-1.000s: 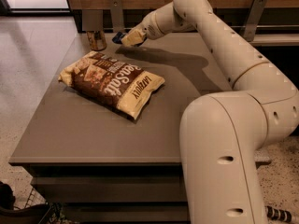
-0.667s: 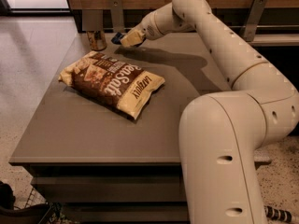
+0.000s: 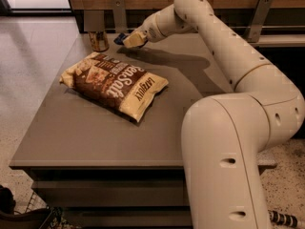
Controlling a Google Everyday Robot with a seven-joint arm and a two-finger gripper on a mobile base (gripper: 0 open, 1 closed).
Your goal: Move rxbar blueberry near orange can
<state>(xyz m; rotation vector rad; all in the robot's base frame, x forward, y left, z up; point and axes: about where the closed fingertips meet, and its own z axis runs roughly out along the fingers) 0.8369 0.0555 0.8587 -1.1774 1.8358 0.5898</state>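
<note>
The orange can (image 3: 98, 40) stands upright at the far left corner of the grey table (image 3: 86, 137). My gripper (image 3: 127, 40) is held a little above the table's far edge, just right of the can. It is opening around the rxbar blueberry (image 3: 120, 37), whose dark navy end sticks out to the left of the fingers toward the can. The rest of the bar is hidden by the gripper. A short gap shows between the bar and the can.
A large brown-and-cream chip bag (image 3: 113, 84) lies flat on the left middle of the table, in front of the can. A wooden wall with metal brackets (image 3: 118, 12) runs behind the table. My arm (image 3: 224, 51) spans the right side.
</note>
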